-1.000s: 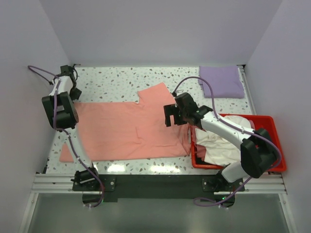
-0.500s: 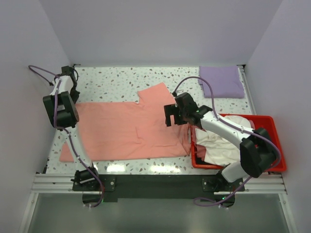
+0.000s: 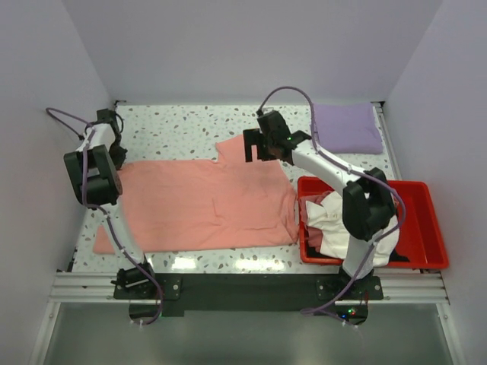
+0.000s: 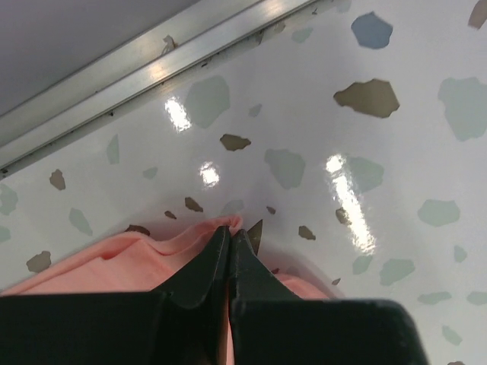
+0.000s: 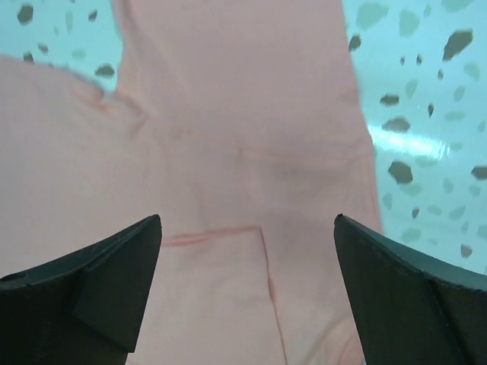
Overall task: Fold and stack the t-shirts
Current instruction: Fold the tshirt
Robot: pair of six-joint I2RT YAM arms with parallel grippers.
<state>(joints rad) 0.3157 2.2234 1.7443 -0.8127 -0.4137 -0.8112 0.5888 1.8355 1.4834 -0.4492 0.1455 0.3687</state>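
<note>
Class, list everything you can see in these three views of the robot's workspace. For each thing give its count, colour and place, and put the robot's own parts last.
table: 1, white with dark speckles, under everything
salmon-pink t-shirt: 1, salmon-pink, spread flat across the table's left and middle
lavender t-shirt: 1, lavender, folded at the far right corner
red bin: 1, red, near right
cream-white t-shirt: 1, cream-white, crumpled in the red bin's left part
left gripper: 1, black, shut on the salmon-pink t-shirt's left edge
right gripper: 1, black, open above the salmon-pink t-shirt's far sleeve
</note>
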